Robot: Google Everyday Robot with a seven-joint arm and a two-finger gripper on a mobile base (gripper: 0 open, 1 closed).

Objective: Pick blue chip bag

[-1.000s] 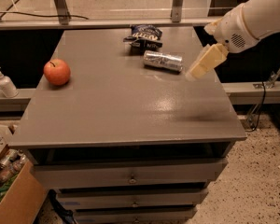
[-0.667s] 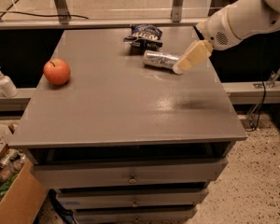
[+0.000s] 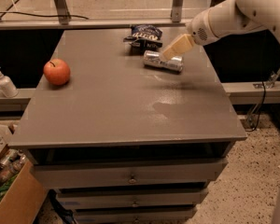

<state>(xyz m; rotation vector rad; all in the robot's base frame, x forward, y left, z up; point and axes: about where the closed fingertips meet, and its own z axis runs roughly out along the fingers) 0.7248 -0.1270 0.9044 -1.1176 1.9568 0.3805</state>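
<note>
The blue chip bag (image 3: 144,35) is a dark navy crinkled foil bag lying near the far edge of the grey cabinet top (image 3: 107,101). A shiny silver can (image 3: 162,62) lies on its side just in front of it. My gripper (image 3: 170,53), on the white arm reaching in from the upper right, hangs above the can, a little to the right of and nearer than the bag. It touches nothing that I can see.
A red apple (image 3: 56,72) sits at the left of the cabinet top. A white pump bottle (image 3: 3,82) stands on the ledge to the left. A cardboard box (image 3: 11,190) is on the floor at lower left. Drawers (image 3: 130,176) face me below.
My gripper has moved left and toward the far edge, from right of the can to above it, closer to the chip bag. The objects have not moved.
</note>
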